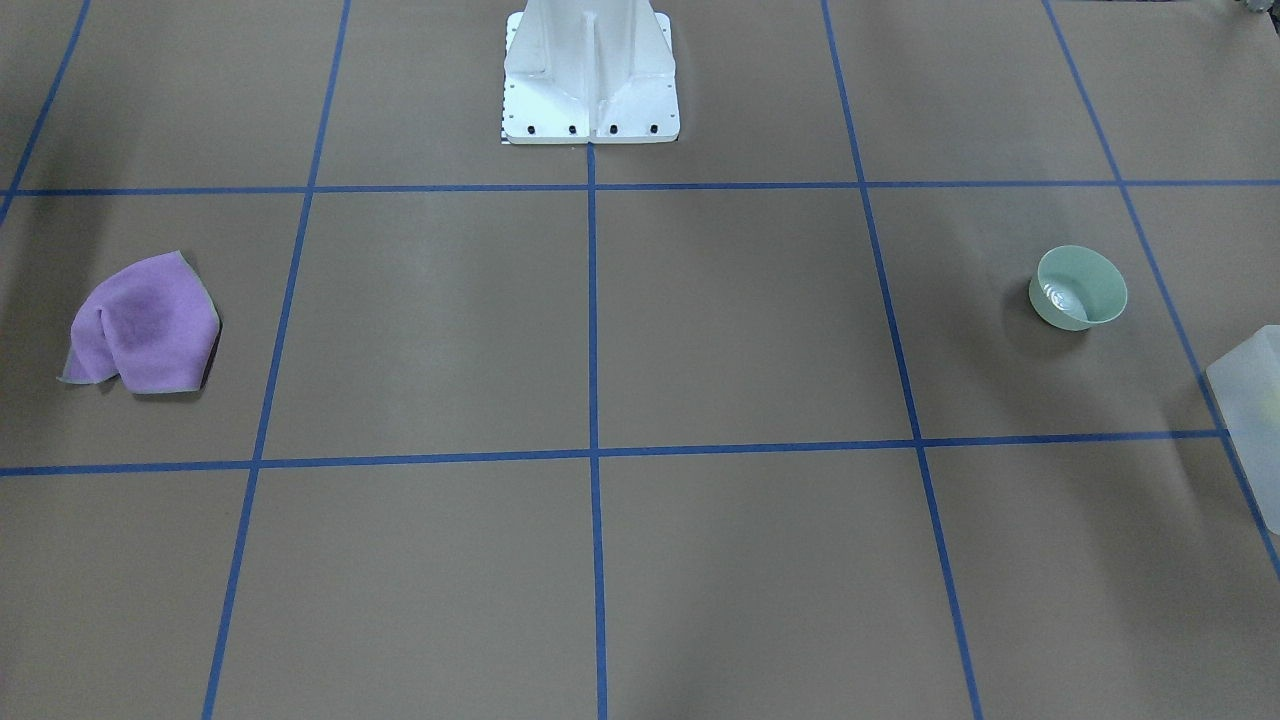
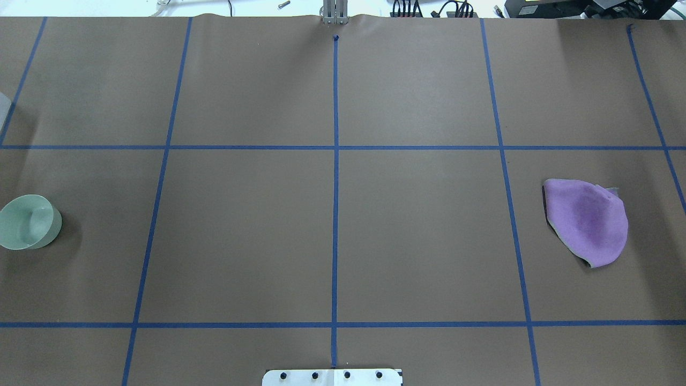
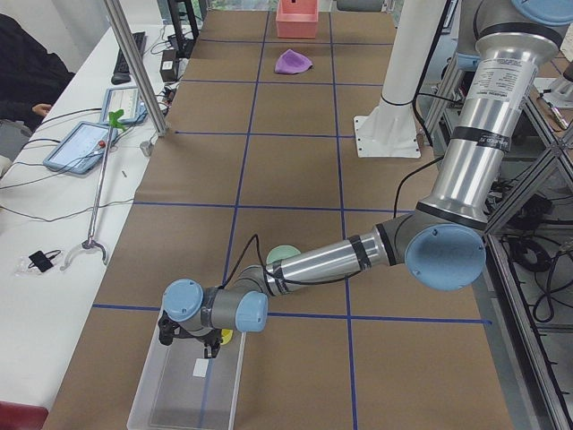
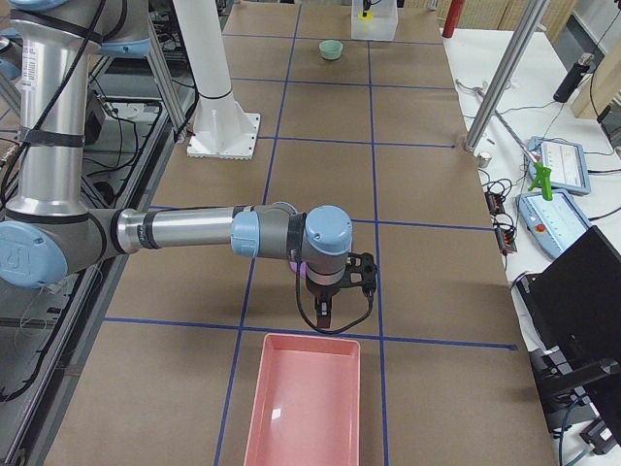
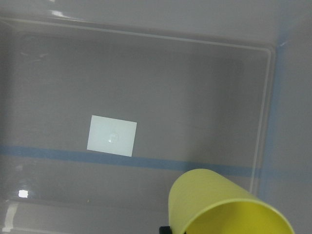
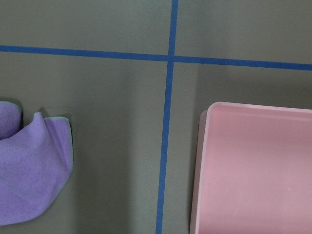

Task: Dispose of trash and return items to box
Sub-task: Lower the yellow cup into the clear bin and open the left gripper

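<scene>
The yellow cup (image 5: 222,207) fills the lower right of the left wrist view, close to the camera and over the inside of the translucent box (image 5: 195,87). In the exterior left view my left gripper (image 3: 208,345) hangs over the box (image 3: 170,394) with the cup (image 3: 226,337) at its fingers. It seems shut on the cup. The mint-green bowl (image 1: 1078,288) stands upright on the table beside the box (image 1: 1250,400). My right gripper (image 4: 323,325) points down just beyond the pink tray (image 4: 306,408). I cannot tell whether it is open or shut.
A crumpled purple cloth (image 2: 587,220) lies on the table's right side, close to the pink tray (image 6: 253,170) and left of it in the right wrist view (image 6: 29,165). The white robot base (image 1: 590,80) stands at the table's middle edge. Blue tape lines grid the brown table.
</scene>
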You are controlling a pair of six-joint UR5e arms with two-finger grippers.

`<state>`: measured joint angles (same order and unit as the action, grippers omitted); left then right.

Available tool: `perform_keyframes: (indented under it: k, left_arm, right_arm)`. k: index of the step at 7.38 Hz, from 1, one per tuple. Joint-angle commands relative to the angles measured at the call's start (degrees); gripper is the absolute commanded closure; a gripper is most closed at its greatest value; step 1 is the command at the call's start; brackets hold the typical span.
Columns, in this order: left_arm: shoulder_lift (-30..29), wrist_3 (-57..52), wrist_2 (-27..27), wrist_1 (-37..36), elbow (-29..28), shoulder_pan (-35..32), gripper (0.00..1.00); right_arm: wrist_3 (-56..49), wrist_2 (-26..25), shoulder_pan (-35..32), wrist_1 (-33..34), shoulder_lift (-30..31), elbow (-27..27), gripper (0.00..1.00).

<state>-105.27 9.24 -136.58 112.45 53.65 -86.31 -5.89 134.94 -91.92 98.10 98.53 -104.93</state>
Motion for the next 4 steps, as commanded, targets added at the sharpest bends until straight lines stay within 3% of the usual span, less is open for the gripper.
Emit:
perform_keyframes:
  k: [1,3,4]
  left_arm:
    - [0.2,0.2,-0.2,0.0,0.8,0.0,0.01]
    - [0.2,1.4,-0.4,-0.8,5.2,-2.0,0.01]
    - [-0.2,3.2,-2.0,-7.0,10.0,-3.2,0.01]
  right_arm:
    - [0.0,0.7,0.0,0.0,0.0,0.0,0.0]
    - [0.0,0.6,0.0,0.0,0.0,0.0,0.0]
    - [0.0,0.7,0.0,0.0,0.1,0.0,0.0]
